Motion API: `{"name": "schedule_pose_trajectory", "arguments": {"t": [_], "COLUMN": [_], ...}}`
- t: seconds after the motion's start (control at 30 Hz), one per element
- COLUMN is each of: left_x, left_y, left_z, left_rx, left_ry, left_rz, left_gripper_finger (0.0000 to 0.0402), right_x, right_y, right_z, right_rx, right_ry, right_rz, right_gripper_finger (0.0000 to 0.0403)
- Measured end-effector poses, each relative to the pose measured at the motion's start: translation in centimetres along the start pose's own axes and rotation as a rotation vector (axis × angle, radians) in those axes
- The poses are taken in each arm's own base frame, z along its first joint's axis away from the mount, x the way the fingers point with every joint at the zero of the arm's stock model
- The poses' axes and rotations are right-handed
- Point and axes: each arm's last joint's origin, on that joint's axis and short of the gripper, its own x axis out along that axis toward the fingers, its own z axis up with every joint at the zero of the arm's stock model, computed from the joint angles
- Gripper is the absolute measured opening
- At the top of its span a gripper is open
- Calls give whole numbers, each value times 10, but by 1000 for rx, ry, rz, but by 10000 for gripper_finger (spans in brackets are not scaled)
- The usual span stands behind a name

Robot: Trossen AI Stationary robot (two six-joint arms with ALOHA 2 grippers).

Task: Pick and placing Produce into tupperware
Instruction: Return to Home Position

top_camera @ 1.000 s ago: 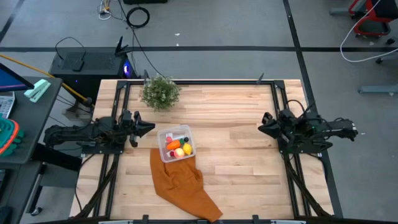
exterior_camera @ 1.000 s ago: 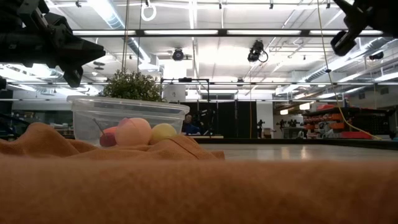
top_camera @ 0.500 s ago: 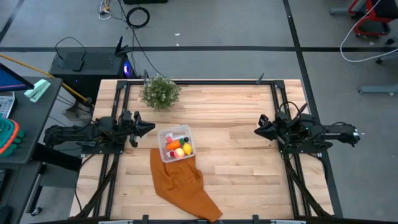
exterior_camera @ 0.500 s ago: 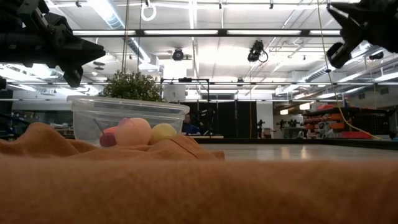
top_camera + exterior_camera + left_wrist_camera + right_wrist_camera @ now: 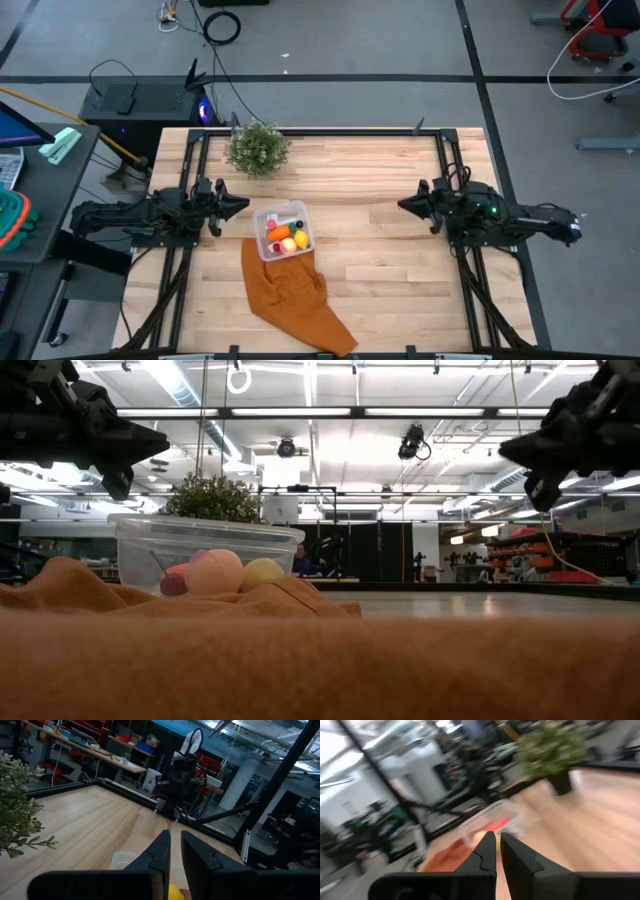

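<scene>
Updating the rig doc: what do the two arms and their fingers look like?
Both arms are dark, near-black jointed links with thin black cables looping off them. The left gripper and right gripper each end in two slim, tapered dark fingers. No markings legible.

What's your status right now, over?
Empty, raised: left gripper slightly open, right gripper shut. Toy produce inside small clear plastic box. Nothing blocking.

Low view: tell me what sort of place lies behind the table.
Probably a robotics lab or industrial workshop: long ceiling strip lights, tall black metal frames, and, in the left wrist view, long cluttered workbenches.
</scene>
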Motion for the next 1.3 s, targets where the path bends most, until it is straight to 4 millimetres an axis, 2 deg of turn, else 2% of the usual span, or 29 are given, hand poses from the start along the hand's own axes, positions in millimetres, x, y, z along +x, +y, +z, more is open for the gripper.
{"name": "schedule_pose_trajectory", "arguments": {"t": [0.2, 0.5, 0.6, 0.8, 0.97, 1.13, 1.3], "left_x": [0, 0, 0, 0, 0, 0, 0], "left_y": [0, 0, 0, 0, 0, 0, 0], "left_z": [0, 0, 0, 0, 0, 0, 0], "left_rx": [0, 0, 0, 0, 0, 0, 0], "left_ry": [0, 0, 0, 0, 0, 0, 0], "left_rz": [0, 0, 0, 0, 0, 0, 0], "left_gripper_finger": [52, 55, 51, 51, 57, 54, 48], "right_x": [0, 1, 1, 1, 1, 1, 1], "right_y": [-5, 4, 5, 6, 6, 6, 6], "right_z": [1, -4, -5, -6, -6, -6, -6], "right_rx": [-14, 21, -40, -322, -379, -518, -520], "right_ry": [-55, -7, -5, 26, 27, 31, 32], "right_rz": [-135, -52, -37, -23, -22, -16, -13], "right_gripper_finger": [0, 0, 0, 0, 0, 0, 0]}}
